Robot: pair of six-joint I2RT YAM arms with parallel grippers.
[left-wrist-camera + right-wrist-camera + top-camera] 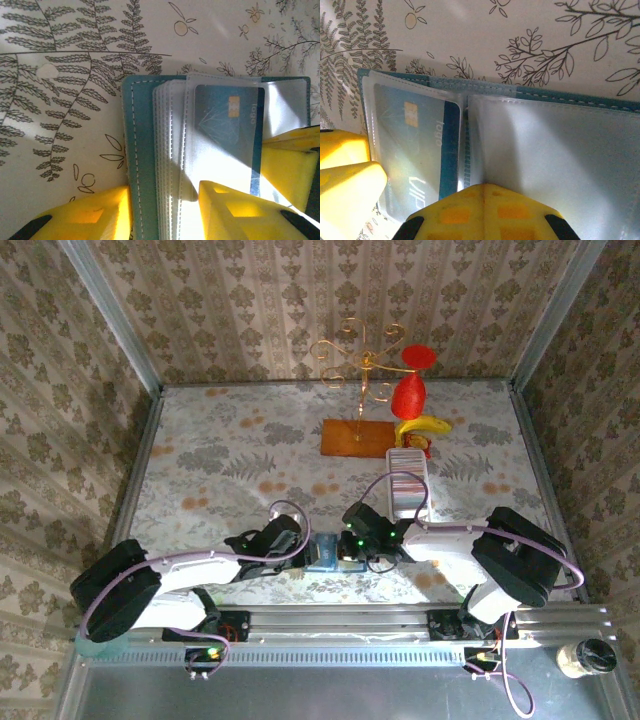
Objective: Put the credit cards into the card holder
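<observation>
Card holder (325, 552) lies open at near centre of surface (220, 460). Left gripper (165, 200), at its left, part open, straddles cover w/ sleeves; right gripper (484, 195), pressed together, pins the spine from right, equally near.

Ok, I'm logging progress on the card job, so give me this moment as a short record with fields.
card holder: lying open between the two arms
clear sleeves: fanned out from the teal cover
blue card: inside one sleeve, chip side up
left gripper: part open over one cover and the sleeve stack
right gripper: shut, tips at the sleeve fold beside the card
white tray: beyond the holder, contents too small to tell
</observation>
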